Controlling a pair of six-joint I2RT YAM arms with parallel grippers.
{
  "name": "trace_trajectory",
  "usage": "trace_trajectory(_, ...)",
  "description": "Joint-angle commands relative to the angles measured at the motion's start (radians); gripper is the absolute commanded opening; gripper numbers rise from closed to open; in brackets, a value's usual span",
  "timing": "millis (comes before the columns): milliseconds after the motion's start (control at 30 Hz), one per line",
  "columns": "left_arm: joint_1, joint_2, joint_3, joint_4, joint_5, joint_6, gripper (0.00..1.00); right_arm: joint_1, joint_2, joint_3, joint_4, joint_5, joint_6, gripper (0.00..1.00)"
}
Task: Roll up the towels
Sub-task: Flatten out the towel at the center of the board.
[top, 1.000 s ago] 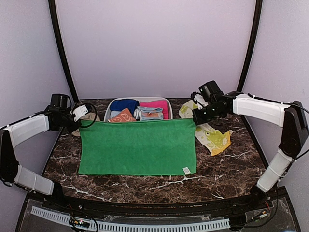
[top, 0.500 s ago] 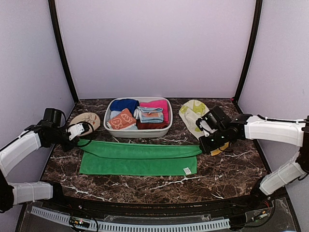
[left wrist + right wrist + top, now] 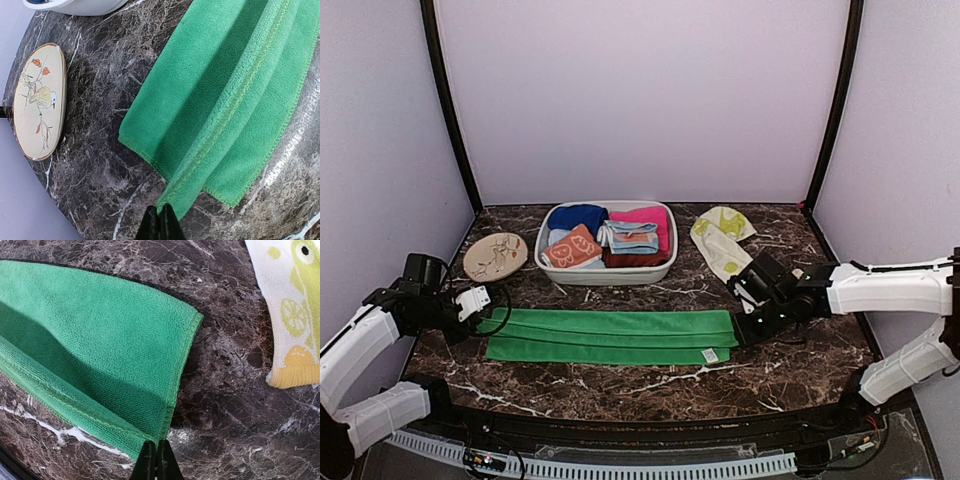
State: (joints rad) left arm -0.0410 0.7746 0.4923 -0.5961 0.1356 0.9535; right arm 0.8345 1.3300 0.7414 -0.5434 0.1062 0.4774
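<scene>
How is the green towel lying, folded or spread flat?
Folded lengthwise. The green towel is a narrow strip, with one layer overlapping another in both wrist views.

At six o'clock the right gripper [image 3: 156, 460] has its two dark fingertips pressed together on the corner of the green towel [image 3: 90, 345]. From there the towel spreads toward nine and eleven o'clock, doubled over itself, with a stitched hem running up toward one o'clock. At two o'clock lies the end of the cream towel [image 3: 290, 305], printed with yellow-green shapes and banded in yellow, apart from the green one. Dark veined marble table [image 3: 235, 405] lies between them.
</scene>
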Motion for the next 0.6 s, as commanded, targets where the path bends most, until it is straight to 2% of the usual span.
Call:
trace_trajectory(0,0.01,-0.057,-0.059,-0.06,0.027,-0.018,0.0,0.026,-0.019,-0.022,0.016,0.034,0.057,0.0)
trace_trajectory(167,0.01,-0.102,-0.108,-0.043,0.035,-0.015,0.0,0.05,-0.009,-0.056,0.043,0.036,0.092,0.0)
trace_trajectory(267,0.01,-0.101,-0.083,-0.001,0.022,-0.021,0.0,0.051,-0.012,-0.003,0.015,0.064,0.079,0.0)
trace_trajectory(400,0.009,-0.064,0.052,0.072,-0.01,-0.068,0.0,0.041,-0.014,0.18,-0.107,0.142,0.013,0.0)
trace_trajectory(567,0.009,0.042,0.278,0.021,0.012,-0.108,0.0,0.013,0.004,0.379,-0.201,0.156,-0.042,0.0)
